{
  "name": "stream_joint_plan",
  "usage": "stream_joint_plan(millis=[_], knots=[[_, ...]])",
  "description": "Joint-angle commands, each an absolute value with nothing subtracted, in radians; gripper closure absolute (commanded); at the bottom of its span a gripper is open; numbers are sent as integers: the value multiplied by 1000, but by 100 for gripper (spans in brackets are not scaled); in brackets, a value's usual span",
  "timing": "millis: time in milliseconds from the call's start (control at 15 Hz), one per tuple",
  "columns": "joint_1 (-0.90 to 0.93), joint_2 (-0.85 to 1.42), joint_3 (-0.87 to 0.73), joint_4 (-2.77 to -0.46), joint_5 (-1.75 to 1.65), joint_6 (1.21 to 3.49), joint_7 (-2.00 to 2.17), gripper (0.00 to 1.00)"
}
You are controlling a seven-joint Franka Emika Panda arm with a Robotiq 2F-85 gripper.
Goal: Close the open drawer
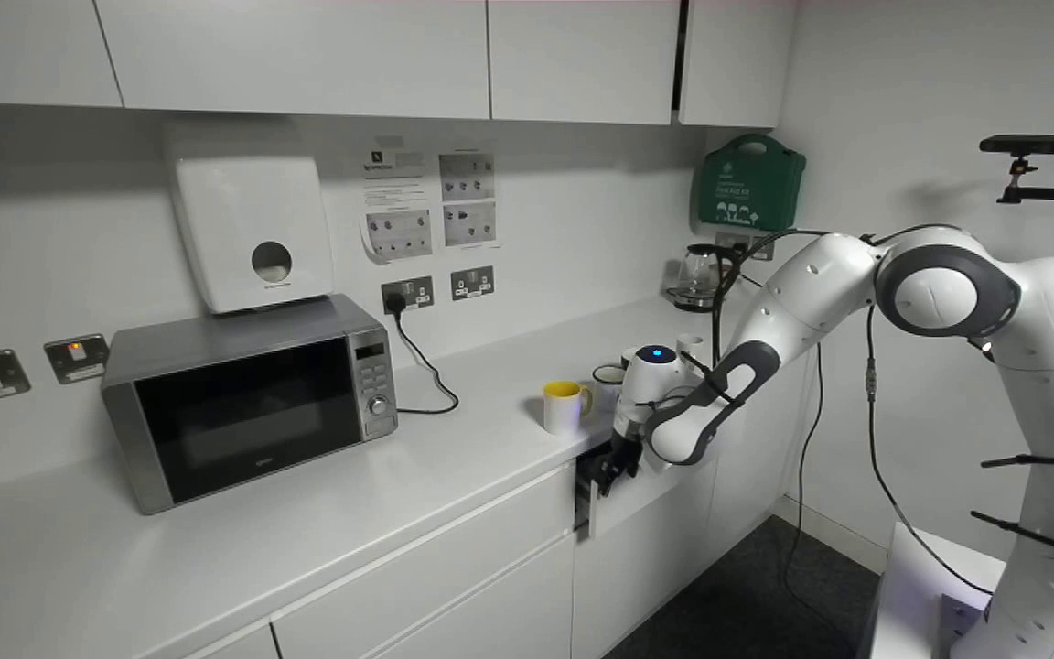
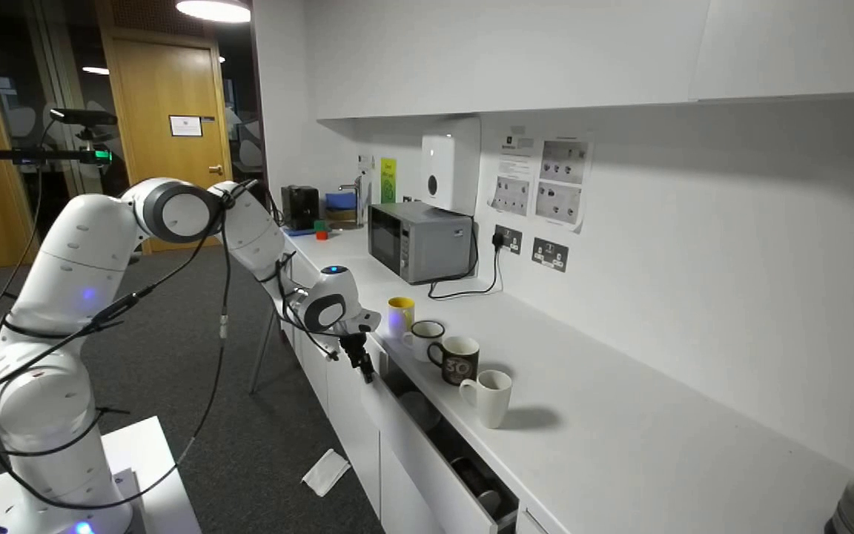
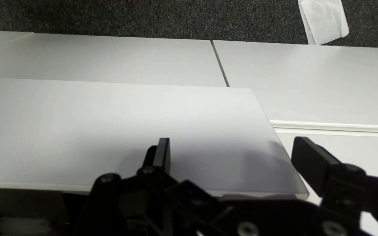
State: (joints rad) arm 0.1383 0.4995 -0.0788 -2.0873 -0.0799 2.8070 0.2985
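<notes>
At the L end of the drawer [image 2: 414, 454], L in both exterior views, has the hand [image 3: 232, 149] w/ fingers [image 3: 313, 167] well apart, gripping nothing; can't tell re contact w/ the drawer's front. Finds the drawer pulled out below the tabletop's [image 2: 642, 430] front edge, not yet shut. Could rack & jam if pushed only here, b/c of force so far off centre. In the wrist view, shows one finger past the front's end: could slip off, or get pinched against the neighbouring front [image 1: 490, 545] on closing. Might also bang the hand on the tabletop's front edge if driven in too high. Just beyond that edge, poss. knocks the yellow-rimmed mug [image 2: 399, 317], near the hand. Further R, might catch a dark round item [image 2: 419, 410] in the drawer under the tabletop, if too tall; can't judge height.

Back at the L, nr the tabletop's back edge: microwave [image 1: 252, 403], door closed, contents hidden behind dark glass. Along the front edge, from the drawer's L end on: same yellow-rimmed mug, white mug w/ dark rim [image 2: 425, 340], black mug [image 2: 459, 361] marked "30", plain white mug [image 2: 488, 398]; all upright, can't see anything in them. Below these, drawer w/ the dark round item toward its L part, then a pale rounded thing [image 2: 490, 501] nr the R end, too dim to name. At the tabletop's R back corner: glass jug [image 1: 697, 275], contents unclear.
</notes>
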Motion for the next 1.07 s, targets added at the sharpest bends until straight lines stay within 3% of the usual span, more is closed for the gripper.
stream_joint_plan(millis=[0,1000], knots=[[133,528,-81,-2046,-76,2821,260,0],[105,592,-66,-1971,-55,2828,225,0]])
